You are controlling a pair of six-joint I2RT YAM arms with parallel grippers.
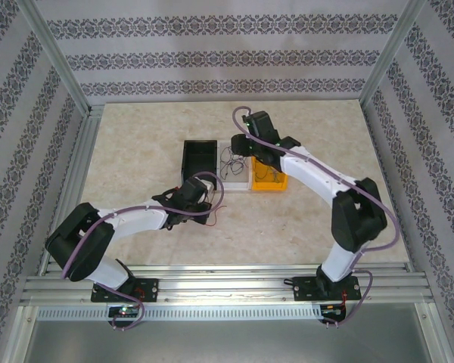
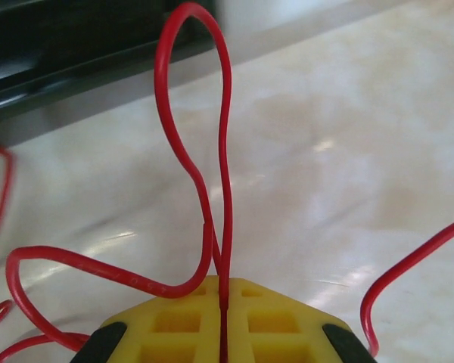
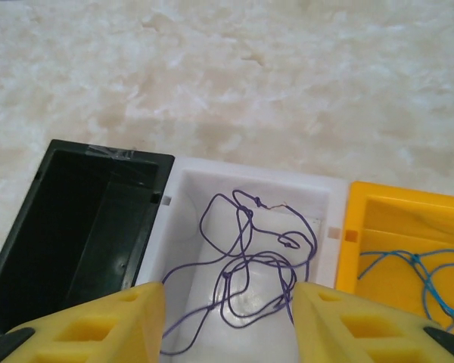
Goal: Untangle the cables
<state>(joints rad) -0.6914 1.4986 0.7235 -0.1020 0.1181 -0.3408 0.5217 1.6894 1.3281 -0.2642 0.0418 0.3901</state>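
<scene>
Red cable is held tight in the left claw — the two yellow fingers are pressed together, with the thin wire caught in the crack between them. A tall loop stands up the middle of the left wrist picture. More red curls lie on the pale table at the lower left and at the right edge. The black bin is seen across the upper left, just behind the loop.

The right claw is part open and nothing is held in it. It hangs over the white bin in the lower middle of the right wrist picture, where a purple cable lies in a loose bunch. A blue cable lies in the yellow bin at the right.

The step in hand is likely the pulling free of the red cable. It should be lifted slowly, so the loops slide open and are not pulled into a knot. A pinch near one end would be best — though which part is pinched cannot be told from here. The open claw should be kept out of the purple bunch until the red one is laid down.
</scene>
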